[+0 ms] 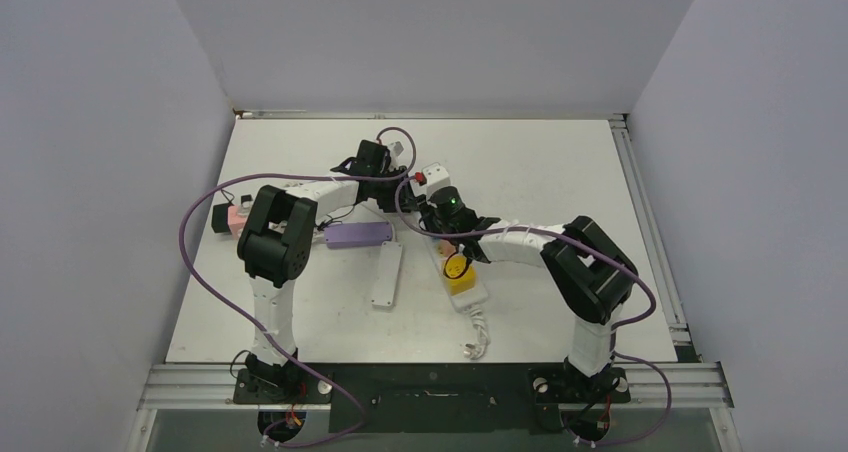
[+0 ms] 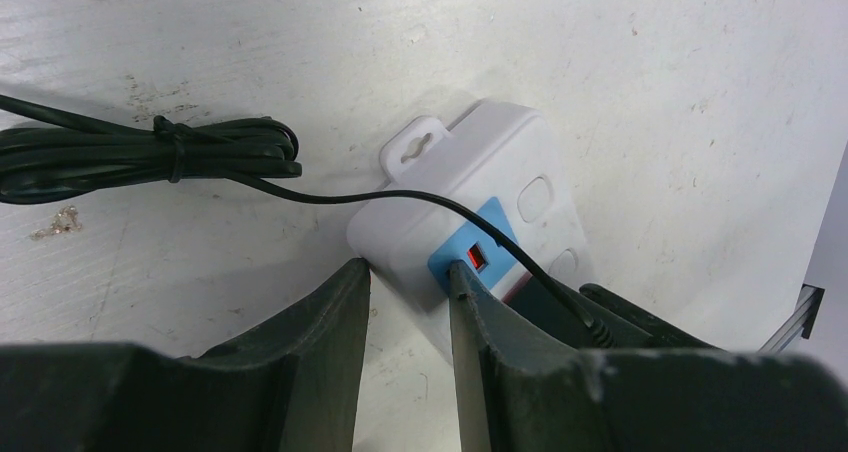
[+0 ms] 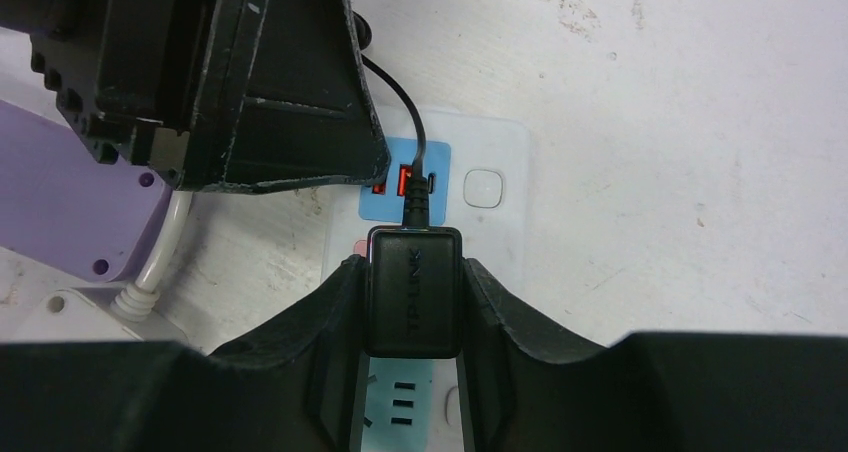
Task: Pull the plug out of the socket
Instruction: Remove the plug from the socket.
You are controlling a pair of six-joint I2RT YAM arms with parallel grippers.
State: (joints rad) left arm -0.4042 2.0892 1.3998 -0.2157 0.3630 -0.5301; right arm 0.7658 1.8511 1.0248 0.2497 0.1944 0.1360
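Between right pincer (image 3: 412, 269) jaws, plug (image 3: 412, 307), over socket (image 3: 497, 234)

You have a flat lilac plastic box (image 1: 357, 235) lying on the white bench (image 1: 560, 162). Just beside its right end, toward the bench's near edge, lies a long white plastic slab (image 1: 388, 274). Well to the box's left sits a small pink-and-black block (image 1: 232, 217). To its right is a yellow block (image 1: 463, 280).
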